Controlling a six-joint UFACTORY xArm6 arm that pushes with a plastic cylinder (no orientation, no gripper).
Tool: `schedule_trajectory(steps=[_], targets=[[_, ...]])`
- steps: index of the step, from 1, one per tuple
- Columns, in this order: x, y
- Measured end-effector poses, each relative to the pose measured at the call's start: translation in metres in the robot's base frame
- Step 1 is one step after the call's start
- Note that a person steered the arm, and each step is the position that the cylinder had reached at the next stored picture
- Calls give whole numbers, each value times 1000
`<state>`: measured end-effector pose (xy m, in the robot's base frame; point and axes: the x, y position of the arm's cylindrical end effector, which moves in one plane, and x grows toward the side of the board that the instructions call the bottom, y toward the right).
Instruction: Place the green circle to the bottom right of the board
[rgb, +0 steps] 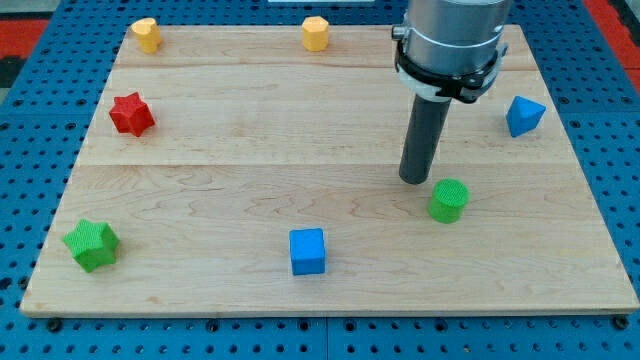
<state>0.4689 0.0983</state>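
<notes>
One green circle (449, 200) right of centre on the counter (250, 160), my tip (415, 180) just upper left of it, apparently apart, no end effector to judge.

wooden board (250, 150) carrying seven coloured blocks

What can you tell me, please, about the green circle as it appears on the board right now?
The green circle is a short, upright cylinder with a ribbed, plastic-looking side and a flat top, bright green all over. It stands on the wooden board, in the view's right half, below the middle. My tip sits just to its upper left, very close; whether they touch cannot be told. No other block is near it.
</notes>
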Motion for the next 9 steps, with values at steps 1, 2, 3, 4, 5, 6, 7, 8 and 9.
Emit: schedule_trajectory(steps=[1, 2, 3, 4, 5, 6, 7, 8, 9], targets=[[16, 38], [27, 69], [36, 79], [37, 38], [52, 34], [65, 74], [74, 107], [78, 107], [35, 93]])
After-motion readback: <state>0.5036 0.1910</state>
